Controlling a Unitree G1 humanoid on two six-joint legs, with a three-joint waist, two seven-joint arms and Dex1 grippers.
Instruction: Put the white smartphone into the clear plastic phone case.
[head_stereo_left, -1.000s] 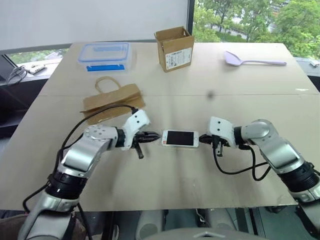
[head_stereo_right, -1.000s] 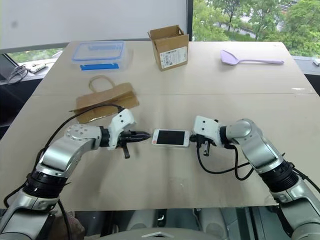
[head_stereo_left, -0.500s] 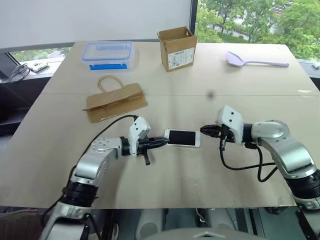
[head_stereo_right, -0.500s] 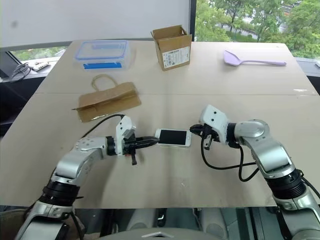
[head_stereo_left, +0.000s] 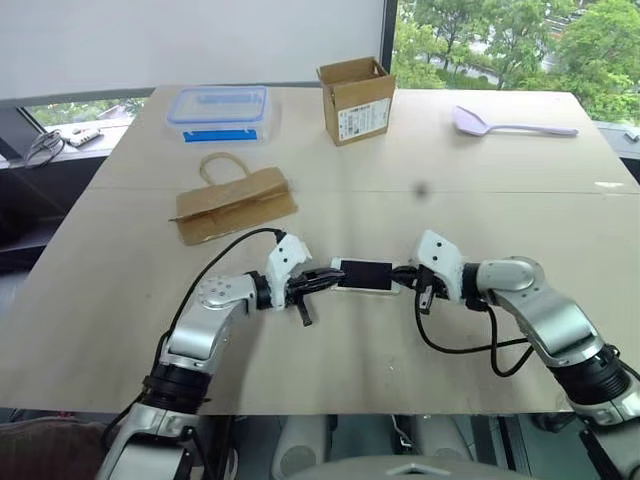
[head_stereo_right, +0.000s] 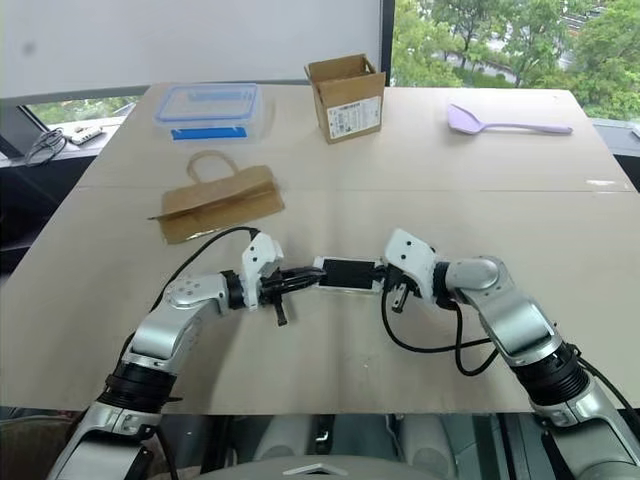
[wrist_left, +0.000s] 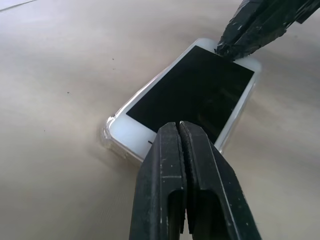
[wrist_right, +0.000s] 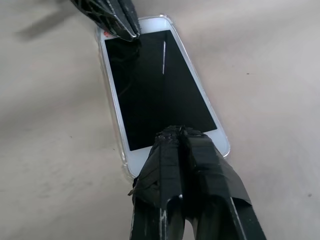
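Note:
The white smartphone (head_stereo_left: 364, 275) lies screen up on the table between my two grippers. A thin clear plastic phone case (wrist_right: 119, 145) shows as a transparent rim around the phone's edge, also visible at one corner (wrist_left: 109, 136). My left gripper (head_stereo_left: 326, 278) is shut, with its tip resting on the phone's left end (wrist_left: 179, 126). My right gripper (head_stereo_left: 402, 273) is shut too, with its tip on the phone's right end (wrist_right: 177, 131). Neither gripper holds anything.
At the back of the table stand a clear food box with a blue-rimmed lid (head_stereo_left: 220, 108) and an open cardboard box (head_stereo_left: 356, 86). A flat brown paper bag (head_stereo_left: 235, 200) lies behind my left arm. A lilac spoon (head_stereo_left: 510, 124) lies at the back right.
My left gripper has slid right onto the phone's left end. My right gripper drew back from the right end, then came in again onto it. The phone stays in the same spot.

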